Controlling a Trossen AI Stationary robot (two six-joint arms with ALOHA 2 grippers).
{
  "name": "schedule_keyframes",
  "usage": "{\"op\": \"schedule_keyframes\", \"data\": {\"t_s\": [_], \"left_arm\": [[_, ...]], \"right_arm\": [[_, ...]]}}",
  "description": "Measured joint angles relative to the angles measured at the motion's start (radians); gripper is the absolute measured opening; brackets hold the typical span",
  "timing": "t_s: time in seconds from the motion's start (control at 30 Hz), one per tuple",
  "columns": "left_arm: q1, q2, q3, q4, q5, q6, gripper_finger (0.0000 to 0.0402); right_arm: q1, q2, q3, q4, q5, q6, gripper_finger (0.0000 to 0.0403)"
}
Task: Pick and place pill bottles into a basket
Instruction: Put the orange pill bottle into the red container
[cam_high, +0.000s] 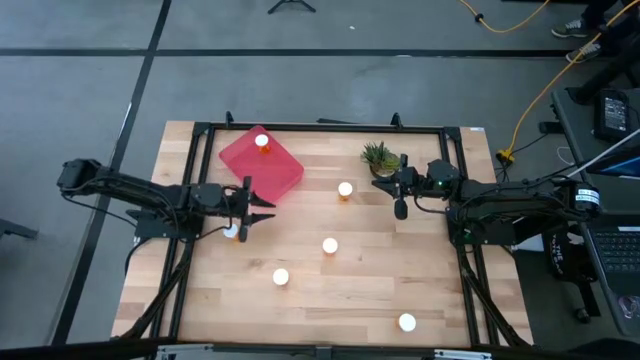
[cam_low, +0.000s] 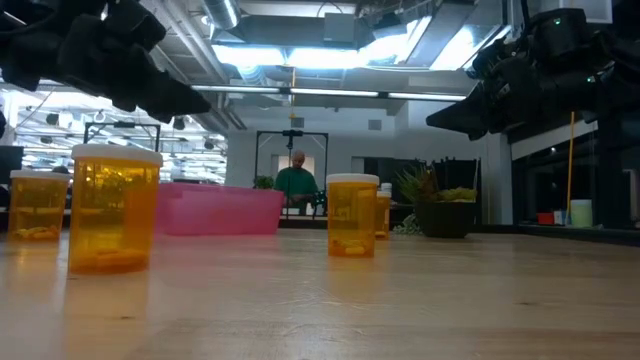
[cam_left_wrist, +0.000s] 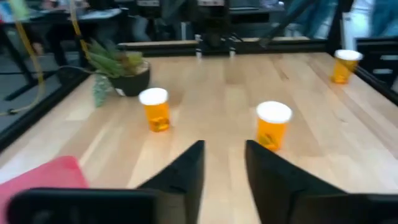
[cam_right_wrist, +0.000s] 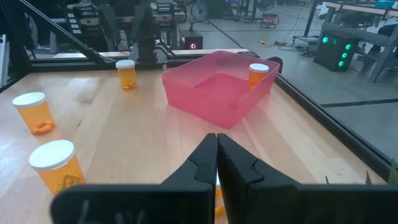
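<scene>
A pale wooden table (cam_high: 330, 290) fills the middle of the high view. Left of centre, the left gripper (cam_high: 262, 212) hovers near the basket (cam_high: 262, 165); its fingers stand a little apart in the wrist view, with nothing visibly between them. A bottle (cam_high: 231, 231) sits just under its wrist, partly hidden, so whether it is touched cannot be told. One bottle already stands in the basket's upper corner; four more are scattered centre and lower right. The right gripper (cam_high: 401, 207) waits closed and empty by the plant (cam_high: 379, 157). A misaligned descent could tip the nearby bottle and send it rolling.
</scene>
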Motion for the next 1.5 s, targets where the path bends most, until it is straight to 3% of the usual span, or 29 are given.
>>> {"op": "schedule_keyframes", "data": {"t_s": [0.17,0.23,0.4,0.67,0.87,1.03,1.27,1.5], "left_arm": [[-0.028,0.000,0.000,0.001,-0.010,-0.051,0.0015],[-0.044,0.000,0.000,-0.001,-0.013,-0.070,0.0006],[-0.103,0.000,0.063,-0.070,-0.047,-0.114,0.0002],[-0.264,0.000,0.247,-0.435,-0.232,-0.256,0.0002],[-0.440,0.001,0.251,-0.447,-0.261,-0.515,0.0002],[-0.597,0.022,0.251,-0.451,-0.413,-0.701,0.0002],[-0.752,0.163,0.297,-0.465,-0.578,-0.812,0.0002],[-0.829,0.374,0.461,-0.500,-0.590,-0.812,0.0002]], "right_arm": [[0.000,0.000,0.000,0.000,0.000,-0.002,0.0016],[0.000,0.000,0.000,0.000,0.000,0.000,0.0016],[0.000,0.000,0.000,0.000,0.000,0.000,0.0016],[0.000,0.000,0.000,0.000,0.000,0.025,0.0016],[0.000,0.000,0.000,0.000,0.000,0.025,0.0016],[0.006,0.000,0.000,-0.005,0.000,0.027,0.0016],[0.053,0.000,0.000,-0.018,0.000,0.054,0.0016],[0.101,0.000,0.000,-0.040,0.001,0.054,0.0016]]}}
